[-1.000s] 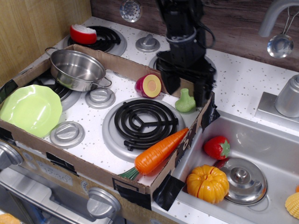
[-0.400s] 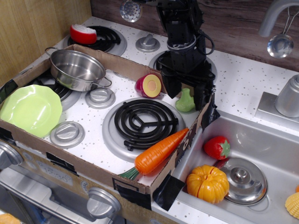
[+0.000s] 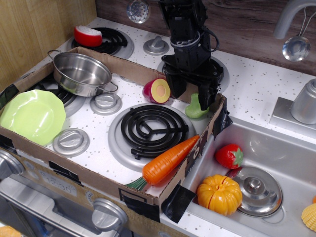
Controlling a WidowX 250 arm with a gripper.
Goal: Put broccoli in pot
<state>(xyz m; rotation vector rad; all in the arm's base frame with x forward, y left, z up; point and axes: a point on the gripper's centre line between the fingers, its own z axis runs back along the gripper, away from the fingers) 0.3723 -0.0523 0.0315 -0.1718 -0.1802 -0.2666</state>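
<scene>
While the claw sits low over the broccoli, fingers spread wide and holding nothing, the grasp isn't made yet. Broccoli lies at the right edge of the worktop, just inside the cardboard wall, partly hidden behind the right finger. It looks tipped toward that finger, though I can't tell if they touch.

Grasp step, my read:
- Centre the fingers either side of the broccoli's stem or lumpy head before closing; it currently sits nearer the right finger than the middle.
- Cardboard wall is close on the right, so watch that finger doesn't catch it.
- The plastic is smooth and rounded and could squirt out if pinched off-centre. Close slowly.
- Lift straight up and clear the halved red fruit, which is just beside on the left.

Pot is well apart, at the far left corner of the worktop, open and empty, tilted slightly on its burner. The path there crosses open stove top.

Arm pose: black wrist comes down near-vertical from the back edge, claw pointing straight down.
</scene>
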